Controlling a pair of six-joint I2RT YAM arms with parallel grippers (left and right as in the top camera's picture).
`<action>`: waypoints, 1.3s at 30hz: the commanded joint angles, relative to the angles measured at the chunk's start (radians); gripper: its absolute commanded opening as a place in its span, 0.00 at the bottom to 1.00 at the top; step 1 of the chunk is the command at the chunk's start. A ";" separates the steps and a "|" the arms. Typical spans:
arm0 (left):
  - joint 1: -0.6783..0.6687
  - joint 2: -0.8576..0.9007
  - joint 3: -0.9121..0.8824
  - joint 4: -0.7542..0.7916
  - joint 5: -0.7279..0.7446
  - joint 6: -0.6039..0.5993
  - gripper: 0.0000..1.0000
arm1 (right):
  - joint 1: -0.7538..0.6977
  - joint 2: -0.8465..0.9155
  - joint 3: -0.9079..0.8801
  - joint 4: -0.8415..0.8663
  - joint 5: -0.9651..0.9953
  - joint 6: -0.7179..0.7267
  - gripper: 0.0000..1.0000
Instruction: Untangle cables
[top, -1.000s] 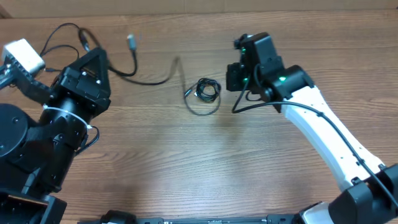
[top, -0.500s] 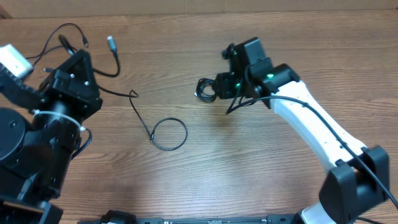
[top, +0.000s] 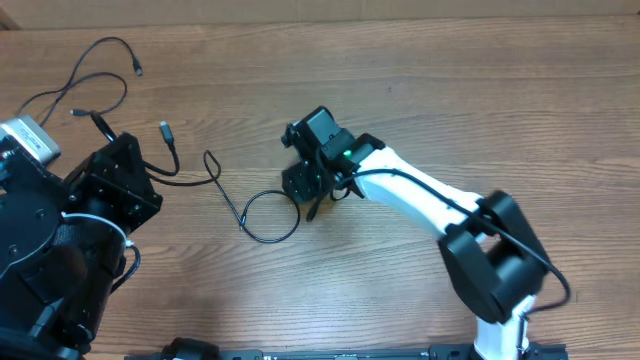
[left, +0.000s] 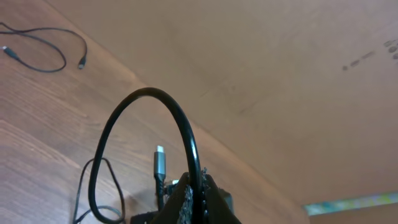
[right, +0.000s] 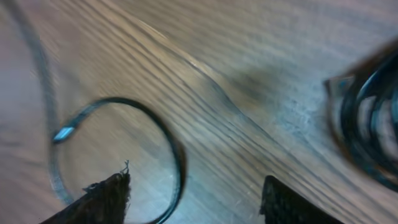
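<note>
The left pincer (left: 194, 193) is clamped on a thin glossy black cable (left: 149, 91), apparently anchoring that end; the right pincer (right: 196, 186) hangs spread over its loop (right: 176, 152) on the wooden tabletop (top: 450, 100).

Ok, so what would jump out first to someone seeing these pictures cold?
The white right arm is stretched out to the middle of the table, its right gripper open by a cable loop lying there. At lower left, the left gripper is shut on a black cable that arches up out of it.
</note>
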 joint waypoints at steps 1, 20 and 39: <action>0.006 -0.003 0.019 -0.017 -0.018 0.024 0.04 | 0.000 0.071 -0.005 0.004 -0.011 -0.053 0.64; 0.006 -0.002 0.019 -0.029 -0.020 0.028 0.04 | 0.105 0.131 -0.005 0.072 0.211 -0.102 0.59; 0.006 -0.002 0.019 -0.032 -0.021 0.027 0.04 | 0.066 0.128 0.071 0.003 0.213 0.155 0.04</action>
